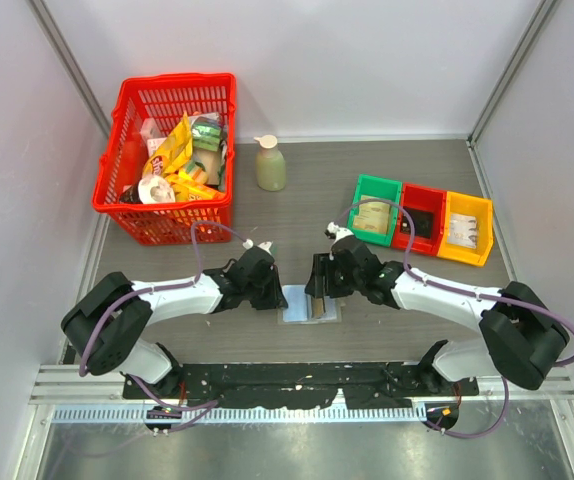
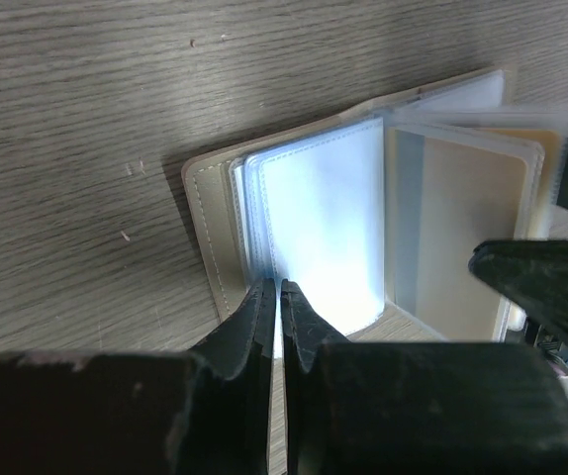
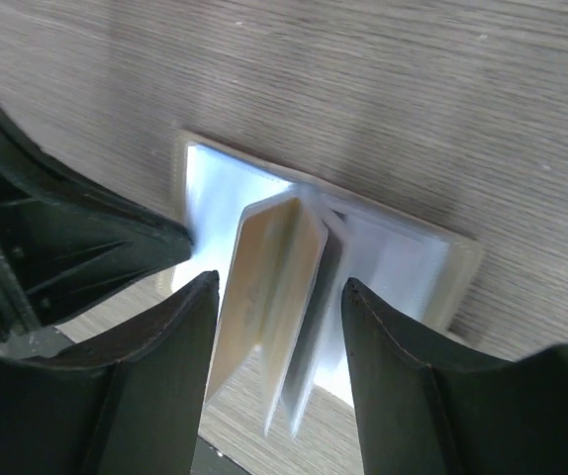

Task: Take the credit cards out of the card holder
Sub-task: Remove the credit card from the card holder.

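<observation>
Item: grey wood-grain table, seen from above. Red mesh basket at 10 o'clock, holding yellow snack packets and other small goods. Row of three small bins at 2 o'clock, touching side by side: green bin, red bin, yellow bin, each with contents too small to name. Pale green pump bottle, upright at 12 o'clock, apart from the basket. Left gripper, low at table centre, at 9 o'clock of the card holder; fingers drawn together, tips at the near edge of a light blue leaf; whether they nipped that leaf could not be told. Right gripper, at 3 o'clock of the holder; fingers apart, one on either side of several leaves standing upright, not clamped on them. Card holder, lying open on the table between the two grippers, grey-olive cover underneath, clear and light blue sleeves fanned. Credit card, tan-yellow, seated inside a clear sleeve.
</observation>
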### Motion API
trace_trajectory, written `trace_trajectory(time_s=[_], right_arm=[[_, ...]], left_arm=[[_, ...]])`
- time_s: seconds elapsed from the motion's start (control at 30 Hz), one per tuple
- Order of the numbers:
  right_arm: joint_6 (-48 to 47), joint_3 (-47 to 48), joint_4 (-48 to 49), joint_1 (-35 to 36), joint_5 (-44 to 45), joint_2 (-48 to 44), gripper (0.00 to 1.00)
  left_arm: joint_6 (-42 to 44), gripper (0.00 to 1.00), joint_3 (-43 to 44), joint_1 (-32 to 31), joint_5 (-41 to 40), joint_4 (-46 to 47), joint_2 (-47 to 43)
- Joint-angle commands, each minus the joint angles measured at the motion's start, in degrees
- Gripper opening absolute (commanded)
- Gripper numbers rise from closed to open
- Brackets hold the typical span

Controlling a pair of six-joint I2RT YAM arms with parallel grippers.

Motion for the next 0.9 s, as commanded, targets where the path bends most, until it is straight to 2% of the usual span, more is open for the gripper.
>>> trace_trajectory(time_s=[0.0,0.13,0.23,0.5,0.6,0.63,0.7,0.87], right_arm=[[2.02,-0.4,5.44,0.97,-2.72,-2.2,0.57],[2.37,-1.55,5.62,0.88,-1.13,-3.07,0.56],[2.98,-2.95,6.49,0.88,-0.51,-3.52,0.49],[4.83,-7.08,13.52,0.36,-1.92,-7.99,0.47],[5.88,-9.53,15.9,-0.87,-2.79,-9.49,0.41],[6.23,-10.07,17.64,-1.22,-3.93,-10.19,0.35],[7.29,-11.74,20.02,-2.19,-5.34,-10.46,0.29],[7.29,-12.8,20.74,-2.81,-6.31,-8.8,0.22]], left_arm=[[-0.87,0.09,-0.61,-0.44,-0.09,1.4,-0.22],[-0.96,0.1,-0.87,-0.35,0.0,1.58,-0.31],[-1.05,0.1,-0.87,-0.35,0.08,1.75,-0.31],[-1.4,0.1,-1.31,-0.35,0.08,1.75,-0.58],[-1.49,0.09,-1.31,-0.35,0.08,1.93,-0.49],[-1.49,0.1,-1.31,-0.35,0.08,1.93,-0.49],[-1.49,0.1,-1.31,-0.35,0.08,1.84,-0.49],[-1.58,0.09,-1.14,-0.35,0.17,1.66,-0.66]])
